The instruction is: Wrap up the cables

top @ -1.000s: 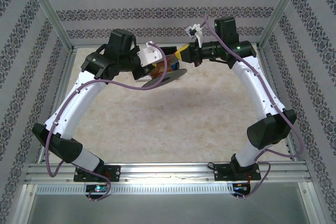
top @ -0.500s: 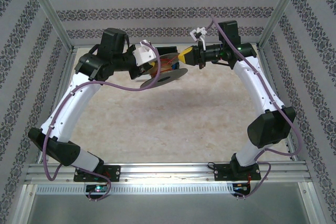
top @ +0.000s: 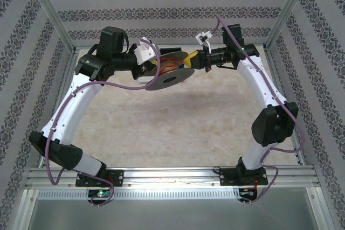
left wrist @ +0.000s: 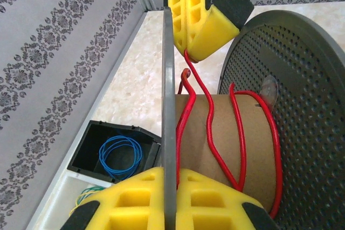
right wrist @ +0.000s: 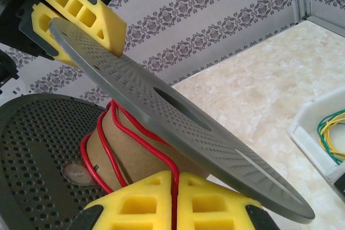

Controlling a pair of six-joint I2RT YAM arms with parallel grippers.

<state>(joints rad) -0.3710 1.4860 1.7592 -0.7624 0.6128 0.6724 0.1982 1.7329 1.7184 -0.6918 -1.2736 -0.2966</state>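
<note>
The cables are one thin red wire [left wrist: 210, 127] lying in loose turns round the brown cardboard core [left wrist: 226, 133] of a grey perforated spool [top: 168, 77]. My left gripper [left wrist: 168, 175] is shut on the edge of the spool's grey flange [left wrist: 168, 79] and holds it above the table. My right gripper [right wrist: 173, 180] is shut on the red wire [right wrist: 141, 129], which runs from between its yellow fingers up onto the core [right wrist: 129, 152]. From above, the left gripper [top: 153, 68] and right gripper [top: 188, 57] meet at the spool near the back wall.
A black box [left wrist: 91, 141] holding a blue wire coil [left wrist: 119, 154] sits below the spool at the back wall, beside a yellow-green coil [left wrist: 86, 195]. A white tray [right wrist: 315, 133] with yellow-green wire [right wrist: 331, 130] lies on the marble table [top: 178, 127].
The left wrist has swung back and to the left, turning the spool so its flange faces more upward. The right gripper has stayed at the spool. Both grips are unchanged.
</note>
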